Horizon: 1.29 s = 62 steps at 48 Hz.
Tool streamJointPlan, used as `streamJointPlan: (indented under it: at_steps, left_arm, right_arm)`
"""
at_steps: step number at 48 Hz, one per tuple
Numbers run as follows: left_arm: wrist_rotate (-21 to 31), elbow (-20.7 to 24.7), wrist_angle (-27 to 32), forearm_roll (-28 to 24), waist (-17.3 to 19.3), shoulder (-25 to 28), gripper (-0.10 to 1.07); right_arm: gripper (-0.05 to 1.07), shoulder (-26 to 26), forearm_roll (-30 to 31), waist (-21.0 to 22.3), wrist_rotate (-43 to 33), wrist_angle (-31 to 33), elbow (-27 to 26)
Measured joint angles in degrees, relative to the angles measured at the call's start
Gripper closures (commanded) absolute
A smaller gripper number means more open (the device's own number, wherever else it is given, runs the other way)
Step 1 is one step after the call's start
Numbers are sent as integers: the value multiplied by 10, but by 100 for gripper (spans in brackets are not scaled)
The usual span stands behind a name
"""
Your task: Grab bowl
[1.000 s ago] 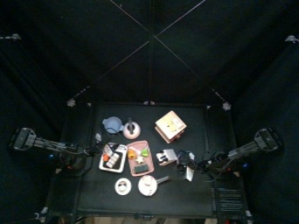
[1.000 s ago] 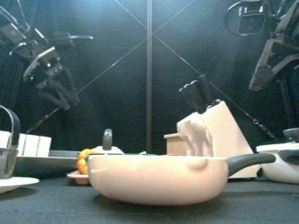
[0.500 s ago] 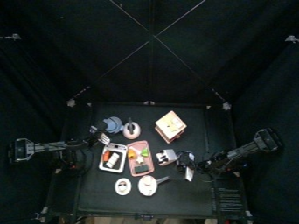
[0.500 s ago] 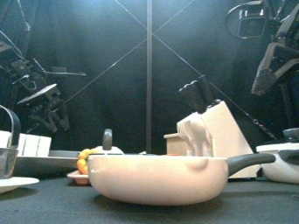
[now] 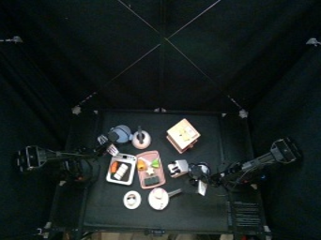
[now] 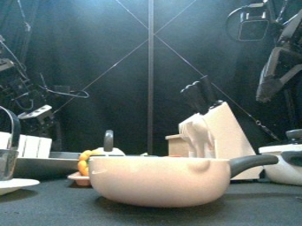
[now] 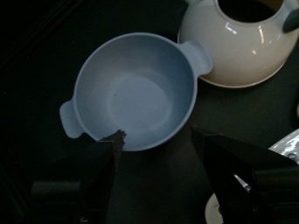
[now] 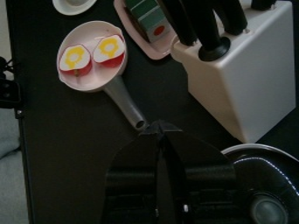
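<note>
The round blue-grey bowl (image 7: 131, 92) has two small ears and stands on the black table, back left in the top view (image 5: 122, 132). My left gripper (image 7: 160, 136) hangs open just over its near rim, one jaw at the bowl's edge and the other beside it, nothing between them. From above, the left gripper (image 5: 104, 144) sits at the bowl's front-left side. My right gripper (image 8: 158, 129) rests shut at the table's front right (image 5: 205, 180), its tips by the handle end of a small pale pink pan (image 8: 93, 57). The front view hides the bowl.
A cream round vessel (image 7: 239, 44) almost touches the bowl. A patterned box (image 5: 183, 135) stands to its right. Two white discs (image 5: 145, 199) lie at the front. A white knife block (image 8: 239, 74) and a big cream pot (image 6: 154, 177) are nearby.
My left arm has swung from the table's front left towards the back and dropped lower, bringing its open gripper to the bowl. The right arm has moved slightly lower.
</note>
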<state>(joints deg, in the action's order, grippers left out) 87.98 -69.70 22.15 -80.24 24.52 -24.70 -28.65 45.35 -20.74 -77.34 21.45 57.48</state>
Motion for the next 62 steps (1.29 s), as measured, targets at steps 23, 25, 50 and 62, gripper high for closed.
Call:
streamJointPlan:
  at_steps: [23, 25, 50, 62]
  left_arm:
    - [0, 19, 3, -8, 6, 80, 11]
    - [0, 24, 3, -9, 7, 83, 15]
    - [1, 37, 4, 12, 7, 77, 67]
    - [-1, 37, 4, 22, 5, 17, 67]
  right_arm:
    - [59, 3, 34, 0, 6, -5, 1]
    - [59, 3, 36, 0, 6, -9, 1]
    - [59, -11, 33, -14, 1, -18, 3]
    - [59, -12, 22, -31, 1, -18, 4]
